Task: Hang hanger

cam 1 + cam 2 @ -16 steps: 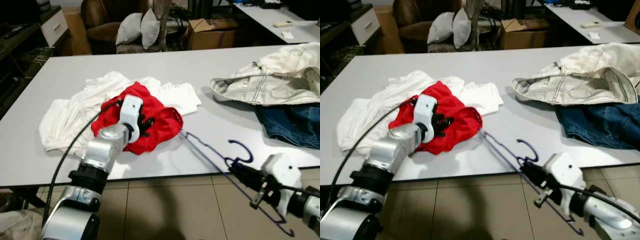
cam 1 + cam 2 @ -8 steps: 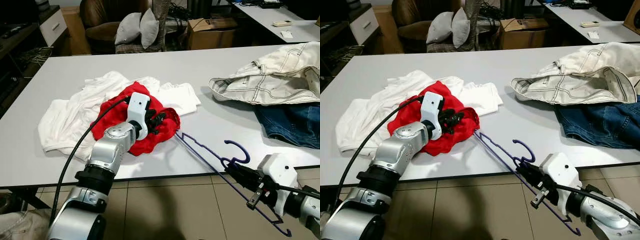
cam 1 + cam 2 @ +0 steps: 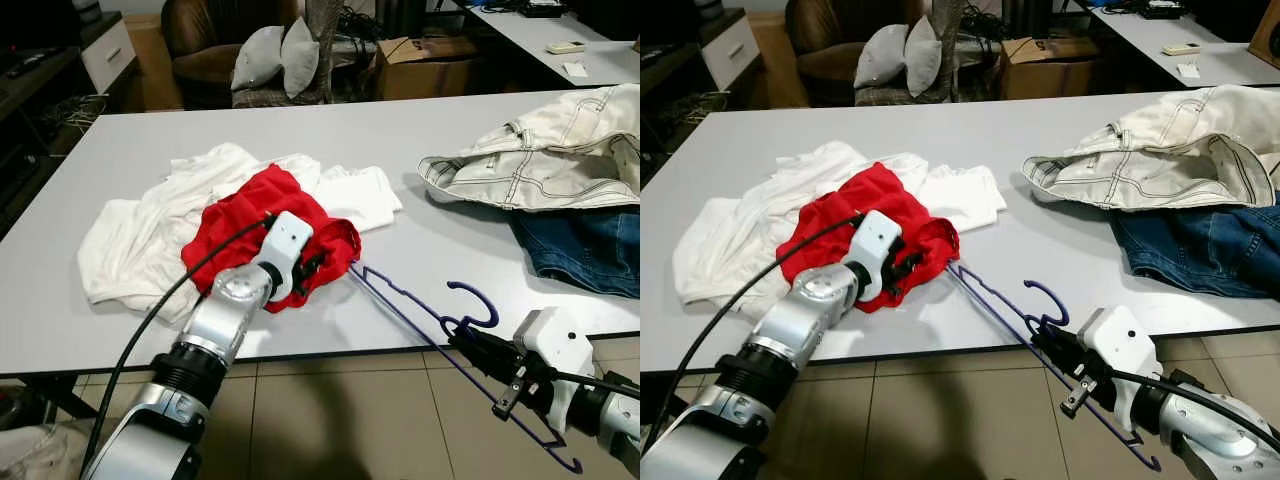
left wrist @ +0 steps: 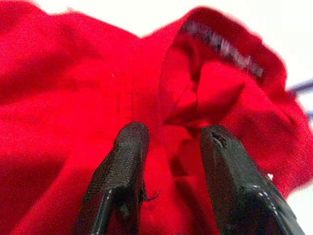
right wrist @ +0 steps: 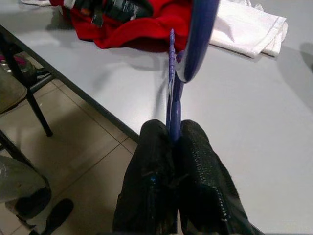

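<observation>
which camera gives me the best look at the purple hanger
The left eye view: the purple hanger shows whole, its far tip at the red garment, its hook up, the right gripper clamped below the hook. The right eye view matches. The right wrist view sees it end-on; the left wrist view catches a sliver.

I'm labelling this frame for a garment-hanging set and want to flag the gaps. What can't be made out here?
- Whether the left gripper has pinched the red cloth garment: head views, its wrist housing covers the tips.
- Far tip of the purple wire hanger: tucked under the red fold.
- Blue denim jeans: cut off at the right edge.
- Right gripper: hanger grip clear, nothing hidden.
</observation>
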{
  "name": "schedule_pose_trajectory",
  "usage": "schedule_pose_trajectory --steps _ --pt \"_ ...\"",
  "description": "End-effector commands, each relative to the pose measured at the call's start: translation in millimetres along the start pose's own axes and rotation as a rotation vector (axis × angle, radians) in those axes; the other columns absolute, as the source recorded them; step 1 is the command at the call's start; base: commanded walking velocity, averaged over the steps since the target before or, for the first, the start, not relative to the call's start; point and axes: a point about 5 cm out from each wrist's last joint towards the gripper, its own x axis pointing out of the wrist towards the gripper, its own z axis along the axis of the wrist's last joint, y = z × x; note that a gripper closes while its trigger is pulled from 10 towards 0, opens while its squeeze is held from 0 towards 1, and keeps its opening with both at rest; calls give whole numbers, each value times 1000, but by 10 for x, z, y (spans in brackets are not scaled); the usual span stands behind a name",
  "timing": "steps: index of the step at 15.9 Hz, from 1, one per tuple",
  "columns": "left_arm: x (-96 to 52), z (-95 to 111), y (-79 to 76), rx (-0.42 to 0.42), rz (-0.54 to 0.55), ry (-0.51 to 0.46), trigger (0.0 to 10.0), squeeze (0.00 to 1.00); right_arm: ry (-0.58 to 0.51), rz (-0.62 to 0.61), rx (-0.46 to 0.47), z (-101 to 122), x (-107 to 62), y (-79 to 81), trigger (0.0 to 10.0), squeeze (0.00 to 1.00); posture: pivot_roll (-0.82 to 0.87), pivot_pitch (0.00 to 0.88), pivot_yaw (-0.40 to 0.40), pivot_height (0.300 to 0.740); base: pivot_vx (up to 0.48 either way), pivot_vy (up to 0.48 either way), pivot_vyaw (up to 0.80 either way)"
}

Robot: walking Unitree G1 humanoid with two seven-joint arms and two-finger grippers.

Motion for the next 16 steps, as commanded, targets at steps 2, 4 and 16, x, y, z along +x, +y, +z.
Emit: schedule_pose_trajectory --steps 2,4,16 --pt "-4 -91 30 33 21 42 10000 0 11 -7 -22 25 -15 -4 10000 0 -212 0 78 740 0 0 0" --pt "-6 -68 82 36 46 33 3843 0 10 -8 -25 32 -19 -8 10000 0 -215 0 79 740 0 0 0" --pt "-61 -5 273 77 146 -29 0 0 12 -21 -32 14 -31 -26 10000 0 -213 0 75 740 0 0 0"
